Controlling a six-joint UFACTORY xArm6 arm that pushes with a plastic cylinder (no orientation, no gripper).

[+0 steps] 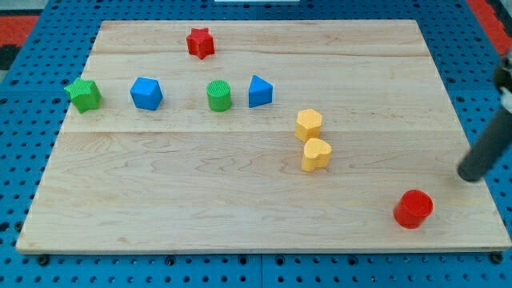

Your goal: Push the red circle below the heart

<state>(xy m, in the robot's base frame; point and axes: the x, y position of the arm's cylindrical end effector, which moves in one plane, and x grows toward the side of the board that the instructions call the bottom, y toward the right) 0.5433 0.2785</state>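
Note:
The red circle [413, 209] lies near the board's bottom right corner. The yellow heart [316, 154] sits right of the board's middle, with a yellow hexagon [309, 125] touching it just above. My tip [470, 176] is the lower end of the dark rod coming in from the view's right edge. It stands above and to the right of the red circle, a short gap away, and far right of the heart.
A red star [200, 42] lies near the top edge. In a row across the upper left are a green star [84, 94], a blue hexagon-like block [146, 93], a green circle [218, 95] and a blue triangle [259, 92]. The wooden board [240, 200] rests on blue pegboard.

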